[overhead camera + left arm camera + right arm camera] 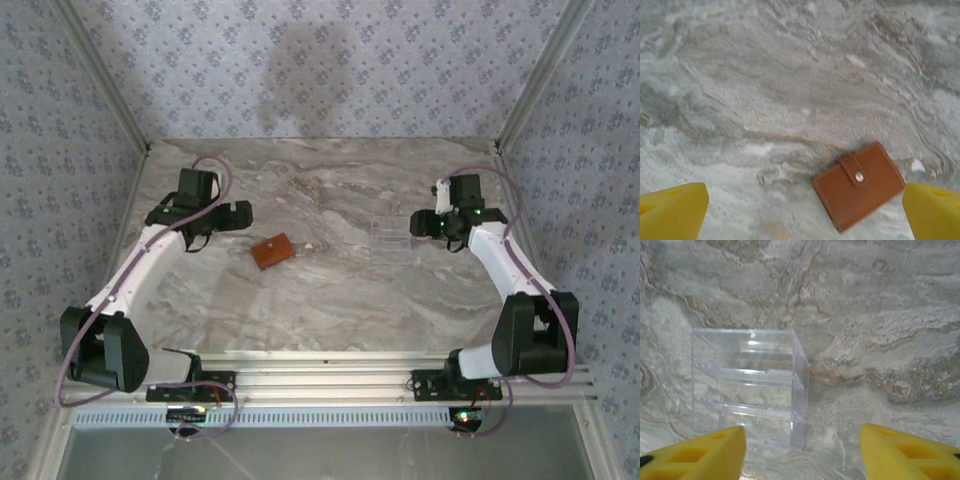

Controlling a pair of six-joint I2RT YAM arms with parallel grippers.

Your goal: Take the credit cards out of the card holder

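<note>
While the wallet (858, 185) lies closed on the tabletop (790, 75), your left hand (238, 213) and right hand (424, 223) both gape, empty.

One brown card holder (858, 185) is on the single marble counter (330, 310), with one strap (850, 165) and one metal snap (859, 176). There is one clear plastic stand (747, 385). Two arms are in the scene: one left arm (140, 265) and one right arm (505, 262), each ending in one pair of yellow jaws.
</note>
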